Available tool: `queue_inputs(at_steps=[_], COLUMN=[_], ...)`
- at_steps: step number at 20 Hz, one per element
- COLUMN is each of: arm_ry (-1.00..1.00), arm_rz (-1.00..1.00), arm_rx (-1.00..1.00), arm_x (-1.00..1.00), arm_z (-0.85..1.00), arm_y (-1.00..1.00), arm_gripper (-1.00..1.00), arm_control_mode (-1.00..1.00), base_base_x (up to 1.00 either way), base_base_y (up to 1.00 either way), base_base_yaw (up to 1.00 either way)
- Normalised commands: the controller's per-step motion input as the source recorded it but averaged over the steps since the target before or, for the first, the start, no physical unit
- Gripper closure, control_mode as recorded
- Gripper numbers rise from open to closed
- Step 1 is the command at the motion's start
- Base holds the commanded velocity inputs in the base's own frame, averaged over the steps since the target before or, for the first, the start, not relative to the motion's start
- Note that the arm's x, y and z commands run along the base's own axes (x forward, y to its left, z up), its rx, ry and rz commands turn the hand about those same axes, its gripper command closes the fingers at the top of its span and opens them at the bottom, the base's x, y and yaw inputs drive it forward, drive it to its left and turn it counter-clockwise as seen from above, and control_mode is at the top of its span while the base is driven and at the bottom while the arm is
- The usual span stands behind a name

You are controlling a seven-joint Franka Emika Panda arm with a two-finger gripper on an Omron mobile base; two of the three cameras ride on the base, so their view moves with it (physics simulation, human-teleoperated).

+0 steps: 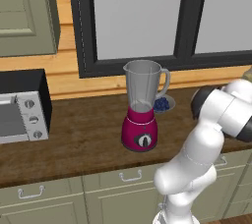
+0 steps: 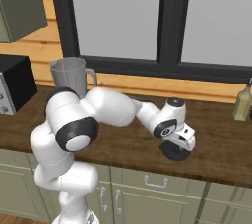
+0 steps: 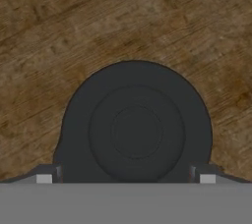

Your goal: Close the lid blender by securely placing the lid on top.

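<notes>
The blender [image 1: 141, 120], a magenta base with a black dial and a tall clear jar with an uncovered mouth, stands mid-counter under the window. In the right base view its jar [image 2: 69, 73] rises behind my arm's shoulder. The lid [image 2: 175, 154], a round dark disc, lies flat on the wooden counter far to the blender's right. My gripper [image 2: 178, 143] hangs straight down right over it. In the hand view the lid [image 3: 135, 129] sits centred below the gripper [image 3: 125, 175], which is open, one fingertip [image 3: 45, 176] off each side of the disc. I cannot tell whether the fingers touch it.
A silver toaster oven [image 1: 22, 115] stands at the counter's left end. A small bowl of blue berries [image 1: 164, 103] sits just behind the blender to its right. A bottle [image 2: 242, 102] stands at the far right by the wall. Cabinet drawers run below the counter edge.
</notes>
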Motion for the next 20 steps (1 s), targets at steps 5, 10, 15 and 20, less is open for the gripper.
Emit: queue_inputs(at_steps=[5, 10, 15, 20], arm_ry=[0.0, 0.0, 0.0, 0.0], arm_rz=[0.01, 0.0, 0.0, 0.0], arm_rx=[0.01, 0.02, 0.01, 0.0], arm_x=[0.05, 0.06, 0.1, 0.12], arm_z=[-0.16, -0.14, -0.12, -0.13], arm_y=[-0.12, -0.15, -0.1, -0.03], arm_gripper=[-1.0, -1.0, -1.0, -1.0], arm_control_mode=[-1.0, -1.0, -1.0, -1.0], base_base_x=[0.0, 0.0, 0.0, 0.0], base_base_y=[0.0, 0.0, 0.0, 0.0], base_base_yaw=[0.0, 0.0, 0.0, 0.0])
